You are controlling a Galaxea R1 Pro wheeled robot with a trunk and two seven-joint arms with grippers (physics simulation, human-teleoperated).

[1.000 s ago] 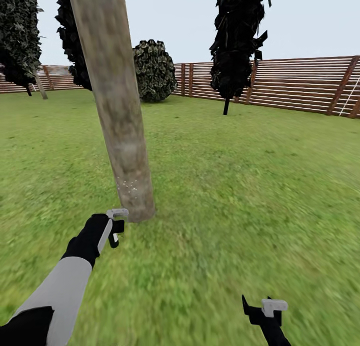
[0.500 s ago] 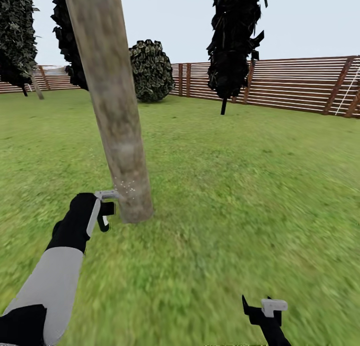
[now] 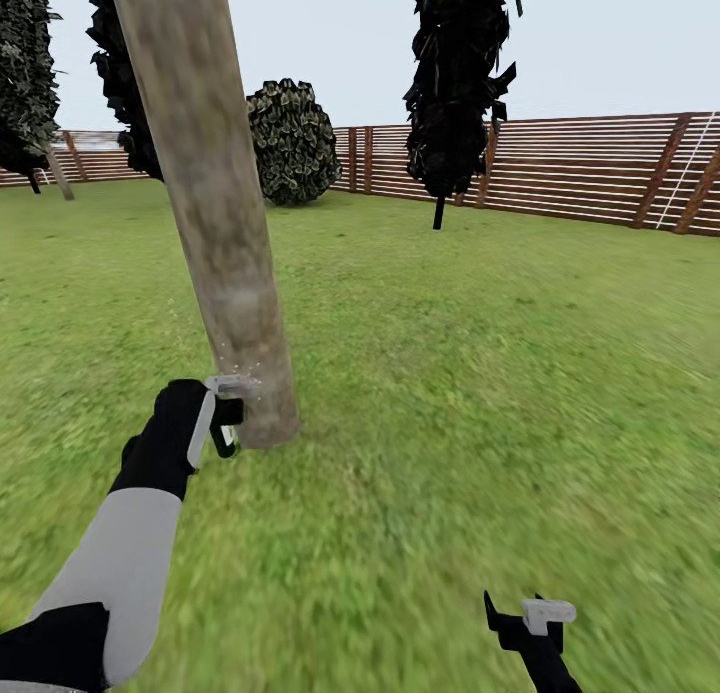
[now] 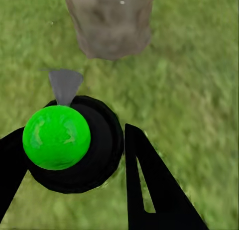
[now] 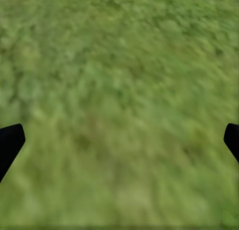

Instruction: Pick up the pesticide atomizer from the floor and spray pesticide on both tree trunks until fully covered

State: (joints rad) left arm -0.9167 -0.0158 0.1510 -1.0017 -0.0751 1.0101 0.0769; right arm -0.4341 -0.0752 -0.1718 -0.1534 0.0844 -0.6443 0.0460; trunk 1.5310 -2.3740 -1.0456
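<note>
Spraying step in hand, by the look of it: left gripper (image 3: pixel 228 425) closed around the pesticide atomizer (image 4: pixel 67 140), nozzle (image 4: pixel 64 84) aimed at the base of the tree trunk (image 3: pixel 210 213), at about 8 o'clock in the head view. Faint white specks on the bark just above the gripper, likely spray. Next move probably calls for sweeping the nozzle up the trunk and round it, most of the bark above showing no specks.

Atomizer: black round body with a bright green ball on top and a grey cone-shaped nozzle, just beside the trunk's foot, above the lawn (image 3: pixel 480 373). Trunk thick, pale grey-beige, mottled, leaning toward 11 o'clock.

Right gripper (image 3: pixel 525 618) at 5 o'clock, low, open wide over grass, holding nothing.
</note>
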